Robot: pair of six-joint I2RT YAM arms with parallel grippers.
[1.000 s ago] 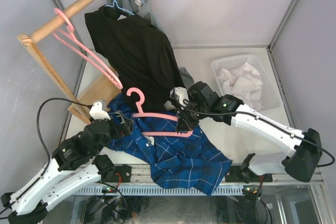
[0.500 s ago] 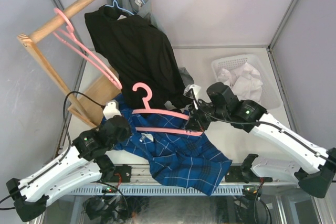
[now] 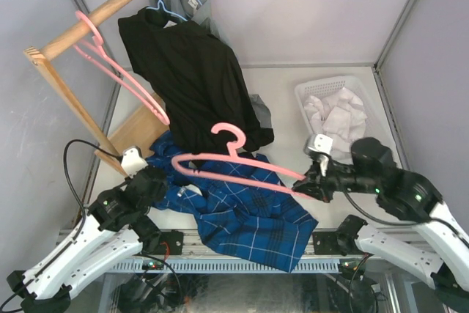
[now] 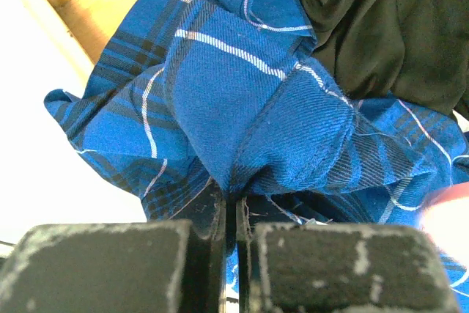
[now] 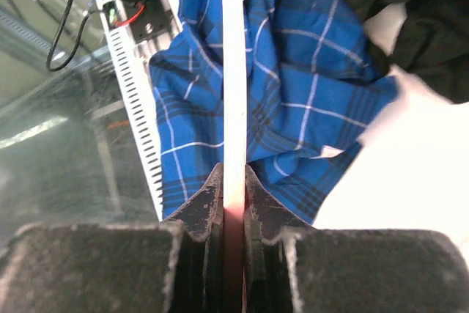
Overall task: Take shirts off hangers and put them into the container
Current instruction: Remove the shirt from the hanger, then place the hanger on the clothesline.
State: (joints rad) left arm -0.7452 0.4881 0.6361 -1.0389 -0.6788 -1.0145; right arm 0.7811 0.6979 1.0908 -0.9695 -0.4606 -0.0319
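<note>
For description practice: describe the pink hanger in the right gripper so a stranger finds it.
Find the blue plaid shirt at the near edge of the table. Above it is a pink hanger, one end pinched by the right gripper; the other pink one hangs on the wooden rack.

This was a robotics lab test cell. Plain pale panel walls [image 3: 308, 5] held in metal framing [image 3: 405, 16] boxed in a white table [image 3: 282, 89]. Two white robot arms [image 3: 80, 247] were mounted along a slotted rail [image 3: 183, 263] at its edge, beside a wooden rack [image 3: 66, 86].
</note>
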